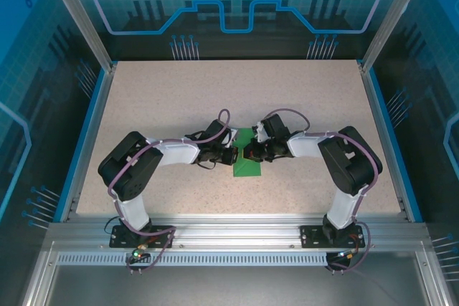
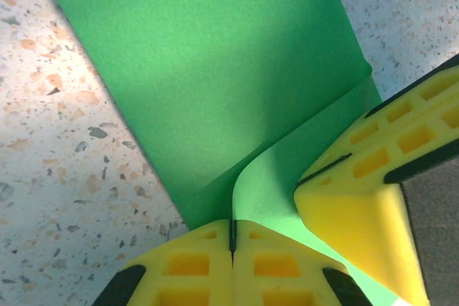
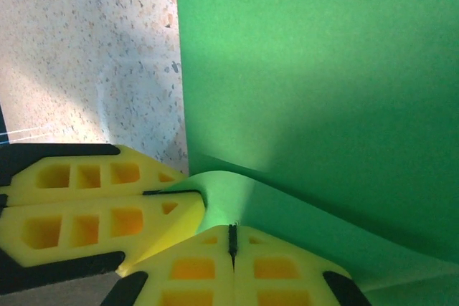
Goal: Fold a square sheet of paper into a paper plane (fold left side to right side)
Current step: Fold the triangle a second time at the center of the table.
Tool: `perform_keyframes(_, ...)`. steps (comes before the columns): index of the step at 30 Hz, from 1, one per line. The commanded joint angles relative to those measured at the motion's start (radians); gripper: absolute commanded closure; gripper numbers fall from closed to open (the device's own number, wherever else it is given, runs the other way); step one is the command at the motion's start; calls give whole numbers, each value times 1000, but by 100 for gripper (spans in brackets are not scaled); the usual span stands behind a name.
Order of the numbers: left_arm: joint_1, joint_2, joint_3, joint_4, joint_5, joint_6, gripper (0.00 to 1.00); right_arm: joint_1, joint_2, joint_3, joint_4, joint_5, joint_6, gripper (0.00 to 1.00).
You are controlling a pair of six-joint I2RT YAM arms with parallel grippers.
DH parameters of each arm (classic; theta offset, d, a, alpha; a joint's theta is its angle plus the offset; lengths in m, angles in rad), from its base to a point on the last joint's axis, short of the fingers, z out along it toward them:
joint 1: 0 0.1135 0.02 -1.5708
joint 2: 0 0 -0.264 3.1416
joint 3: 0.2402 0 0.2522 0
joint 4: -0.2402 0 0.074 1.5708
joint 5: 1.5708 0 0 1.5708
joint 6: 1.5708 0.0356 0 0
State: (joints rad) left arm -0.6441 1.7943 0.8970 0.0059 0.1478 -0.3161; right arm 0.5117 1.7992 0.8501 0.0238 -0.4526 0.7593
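The square sheet of paper (image 1: 247, 165) is bright green and lies mid-table as a narrow folded strip. Both grippers meet over its middle. My left gripper (image 1: 234, 157) is shut, and in the left wrist view a raised curl of the green sheet (image 2: 215, 69) runs into the seam of its yellow jaws (image 2: 233, 238). My right gripper (image 1: 252, 153) is shut as well, with a lifted fold of the sheet (image 3: 323, 84) pinched at its jaw seam (image 3: 232, 238). The fingers of the two grippers almost touch: right fingers (image 2: 358, 198), left fingers (image 3: 93, 209).
The speckled beige tabletop (image 1: 165, 105) spreads around the paper on every side. Blue rails (image 1: 86, 141) and aluminium posts (image 1: 75, 16) border the table. The arm bases (image 1: 133, 231) sit on the near metal edge.
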Motion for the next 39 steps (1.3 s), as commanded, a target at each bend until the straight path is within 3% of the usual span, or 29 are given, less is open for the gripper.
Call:
perform_keyframes(1,4,24,4,-38,18,-2,100,10,21,22,-50,20,-27,100)
perform_keyframes(12,4,-23,1,-47,22,0,97,8,36,10,-96,43,-36,100)
perform_keyframes(19,5,-154,12,-102,9,9,73,8,39,4,-111,46,-38,100)
perform_keyframes(21,5,-190,7,-115,18,8,70,7,39,5,-112,45,-39,100)
perform_keyframes(31,5,-125,26,-123,380,35,76,7,44,10,-113,42,-40,100)
perform_keyframes(39,5,-30,61,-134,408,46,78,8,40,8,-120,43,-45,100)
